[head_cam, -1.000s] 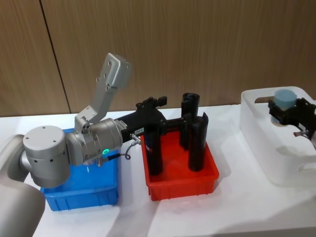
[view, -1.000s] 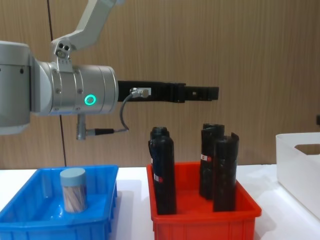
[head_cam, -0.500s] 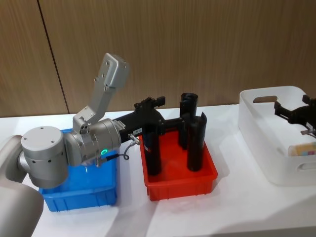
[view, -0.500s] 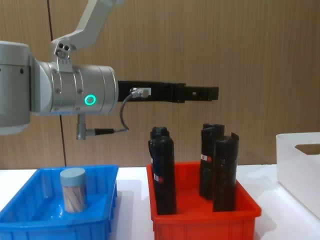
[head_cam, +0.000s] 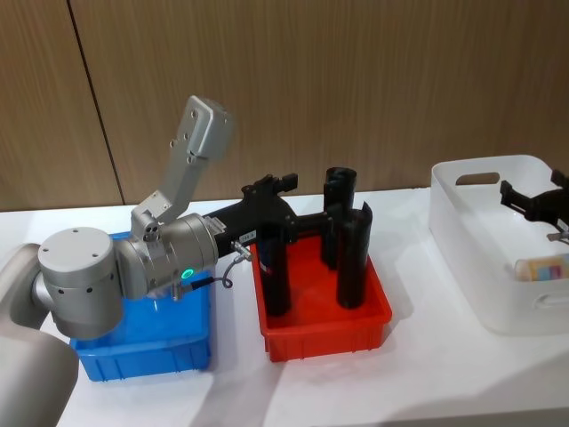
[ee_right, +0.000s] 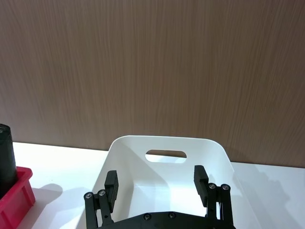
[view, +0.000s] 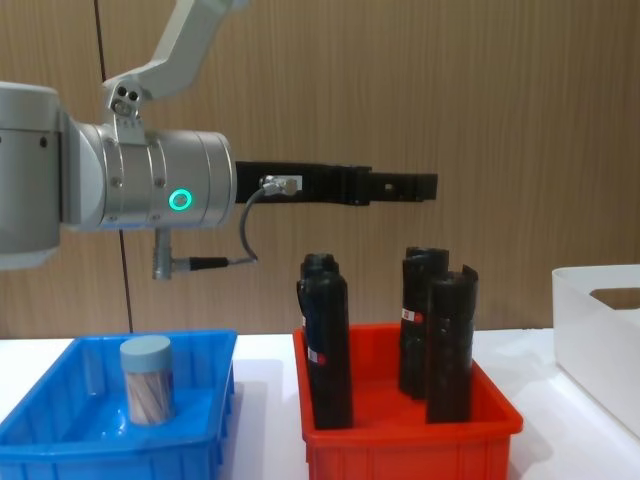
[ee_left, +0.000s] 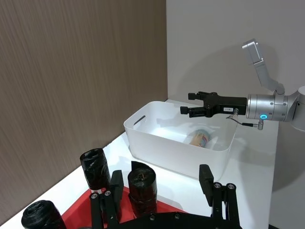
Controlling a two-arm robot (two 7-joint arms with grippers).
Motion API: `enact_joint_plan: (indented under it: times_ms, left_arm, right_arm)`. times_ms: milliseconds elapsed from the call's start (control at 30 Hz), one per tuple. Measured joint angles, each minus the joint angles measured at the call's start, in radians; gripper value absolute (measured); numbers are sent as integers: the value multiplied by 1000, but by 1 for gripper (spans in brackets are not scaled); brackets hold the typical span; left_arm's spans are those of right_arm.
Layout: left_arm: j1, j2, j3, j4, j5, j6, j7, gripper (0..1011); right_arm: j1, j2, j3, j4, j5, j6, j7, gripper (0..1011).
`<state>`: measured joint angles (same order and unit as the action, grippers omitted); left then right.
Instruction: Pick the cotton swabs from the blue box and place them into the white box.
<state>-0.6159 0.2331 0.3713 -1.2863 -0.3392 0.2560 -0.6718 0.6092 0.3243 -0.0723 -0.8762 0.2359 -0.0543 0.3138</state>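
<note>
Head view: the right gripper (head_cam: 533, 206) is held above the white box (head_cam: 480, 169), jaws spread and empty. Inside, a tipped swab jar (head_cam: 542, 267) lies on its side, its long axis running across the box. Which end carries the lid cannot be told. Being round, it may well roll if the box is bumped.

Left wrist view: the left gripper (ee_left: 158, 179) is seen with jaws wide apart and nothing held, just above the black cylinders (ee_left: 141, 183). The tipped swab jar (ee_left: 202, 138) rests by the near wall of the white box (ee_left: 162, 150).

Right wrist view: the right gripper (ee_right: 156, 176) is shown parted and empty over the white box (ee_right: 167, 139).

Chest view: an upright swab jar (view: 147, 380) stands lid-up in the blue box (view: 60, 440), long axis vertical. The left gripper (view: 415, 186) is held over the red bin (view: 400, 440). The tall cylinders could be knocked over by a low sweep towards the blue box, and the jar toppled by an off-centre grasp.
</note>
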Motion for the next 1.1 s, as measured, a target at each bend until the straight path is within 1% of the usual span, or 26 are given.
enact_joint_plan:
  times_ms: [467, 600, 733, 800, 1000, 1100]
  left_arm:
    - [0, 0, 0, 0, 0, 0, 0, 1004]
    - [5, 2, 1, -3, 2, -2, 8, 1004]
    - [24, 9, 5, -21, 8, -14, 40, 1004]
    - [38, 15, 8, -34, 13, -23, 65, 1004]
    - [82, 32, 18, -74, 29, -53, 144, 1004]
    - [100, 40, 22, -90, 36, -63, 174, 1004]
  right_arm:
    - [2, 1, 2, 6, 3, -6, 2, 1002]
    - [-4, 1, 1, -3, 3, -6, 1, 1002]
    - [-28, 1, -5, -37, 5, -4, -8, 1002]
    - [-39, 2, -8, -54, 6, -2, -13, 1002]
    - [-101, 3, -23, -142, 11, 8, -38, 1002]
    - [-121, 4, -28, -170, 12, 12, -47, 1002]
